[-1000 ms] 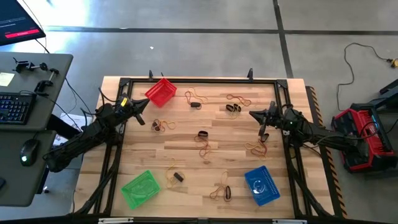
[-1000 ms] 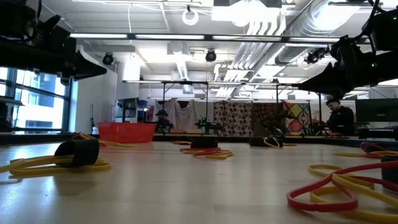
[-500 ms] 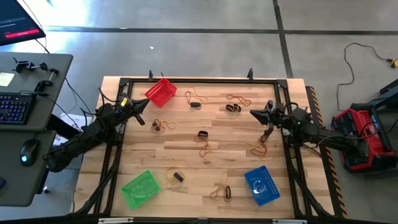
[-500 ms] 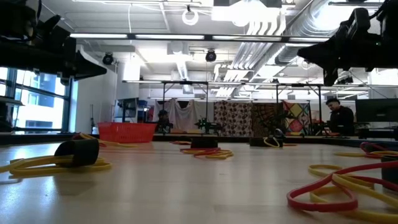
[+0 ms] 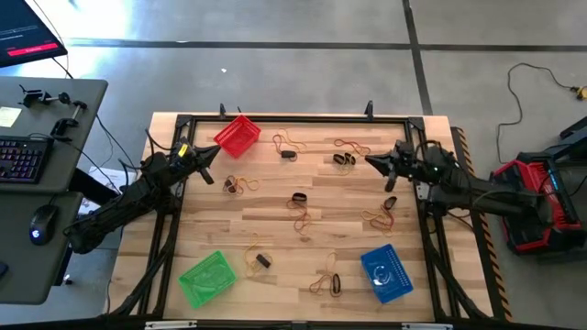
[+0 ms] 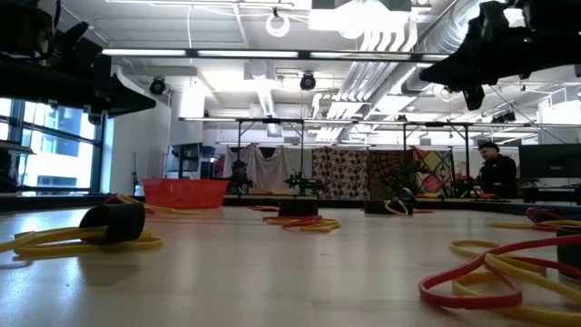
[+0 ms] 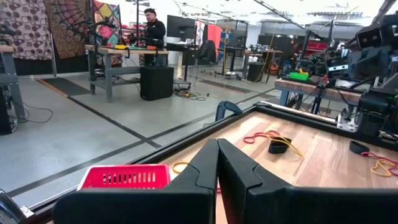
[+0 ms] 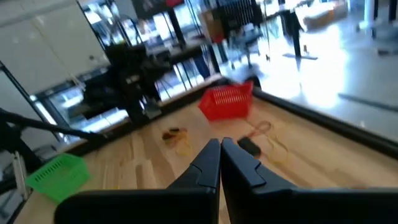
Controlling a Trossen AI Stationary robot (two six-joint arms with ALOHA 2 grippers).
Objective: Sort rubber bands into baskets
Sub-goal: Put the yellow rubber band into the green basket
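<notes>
High view shows both arms up off the table with jaws pressed together, holding nothing. Right gripper (image 5: 374,163) hangs at the right side, and the closest rubber bands are the dark-and-orange cluster (image 5: 345,159) just to its left, lying roughly left-right. Left gripper (image 5: 208,176) sits way over by the red basket (image 5: 238,135), so I'd guess the right arm takes this one, dropping down and left.

The table (image 5: 275,229) is pale planked wood with a smooth, faintly sheened finish. The red basket (image 5: 238,135), green basket (image 5: 207,278) and blue basket (image 5: 383,271) look like perforated plastic. The rubber bands (image 6: 490,272) appear smooth and matt, and the gripper fingers (image 7: 242,180) matt black.
</notes>
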